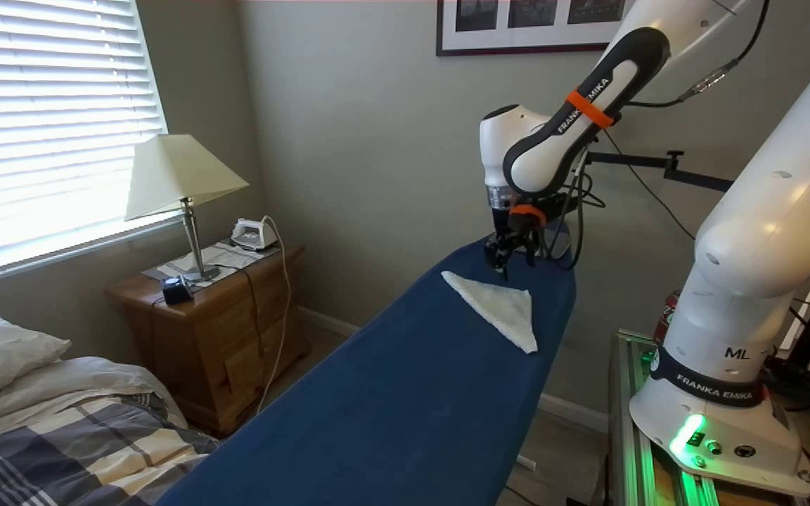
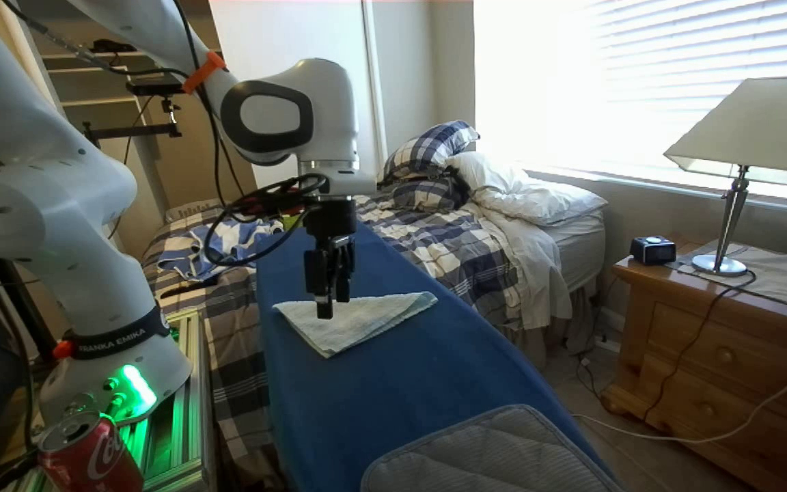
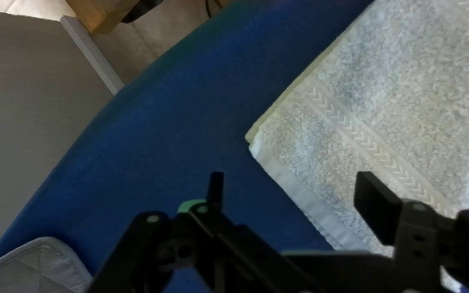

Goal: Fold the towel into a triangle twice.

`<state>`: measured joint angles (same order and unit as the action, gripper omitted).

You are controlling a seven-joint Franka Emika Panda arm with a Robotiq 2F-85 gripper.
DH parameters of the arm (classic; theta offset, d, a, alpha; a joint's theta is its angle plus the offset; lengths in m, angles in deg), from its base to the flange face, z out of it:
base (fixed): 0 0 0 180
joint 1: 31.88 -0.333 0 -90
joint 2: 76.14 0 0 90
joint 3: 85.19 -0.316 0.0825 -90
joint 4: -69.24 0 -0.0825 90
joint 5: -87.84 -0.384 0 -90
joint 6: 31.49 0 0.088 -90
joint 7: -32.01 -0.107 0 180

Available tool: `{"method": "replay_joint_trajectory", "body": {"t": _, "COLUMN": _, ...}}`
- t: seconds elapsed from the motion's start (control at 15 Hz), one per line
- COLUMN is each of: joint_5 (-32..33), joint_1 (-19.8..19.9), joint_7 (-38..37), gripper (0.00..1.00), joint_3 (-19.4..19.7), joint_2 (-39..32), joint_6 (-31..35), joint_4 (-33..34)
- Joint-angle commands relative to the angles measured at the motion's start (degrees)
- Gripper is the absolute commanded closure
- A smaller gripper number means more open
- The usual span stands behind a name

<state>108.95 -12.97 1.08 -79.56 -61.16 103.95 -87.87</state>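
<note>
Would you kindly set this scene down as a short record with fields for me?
Work surface: blue ironing board
Towel: pale, folded to a triangle, lying on the board
Gripper: open, holding nothing, near the towel
Quilted pad: grey, on the board
Nightstand: bears a lamp, a white iron and a small black device
Progress: one triangle fold appears made; the second is not yet

Towel (image 3: 401, 89) whitish-grey, chevron bands; board (image 1: 370, 414) plain blue; claw (image 3: 290, 181) mostly black; bedding (image 2: 427, 253) plaid; can (image 2: 93, 458) red.
</note>
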Motion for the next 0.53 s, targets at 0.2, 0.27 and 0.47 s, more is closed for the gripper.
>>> {"method": "replay_joint_trajectory", "body": {"t": 0.2, "joint_5": 0.9, "joint_1": 0.5, "joint_7": -0.4, "gripper": 0.00, "joint_3": -0.2, "joint_2": 1.5, "joint_6": 8.5, "joint_4": -0.5}}
{"method": "replay_joint_trajectory", "body": {"t": 0.27, "joint_5": 0.4, "joint_1": 0.4, "joint_7": -0.1, "gripper": 0.00, "joint_3": -0.2, "joint_2": 1.0, "joint_6": 9.9, "joint_4": -0.3}}
{"method": "replay_joint_trajectory", "body": {"t": 0.47, "joint_5": -0.6, "joint_1": 0.4, "joint_7": 0.3, "gripper": 0.00, "joint_3": -0.6, "joint_2": 0.5, "joint_6": 9.6, "joint_4": 0.1}}
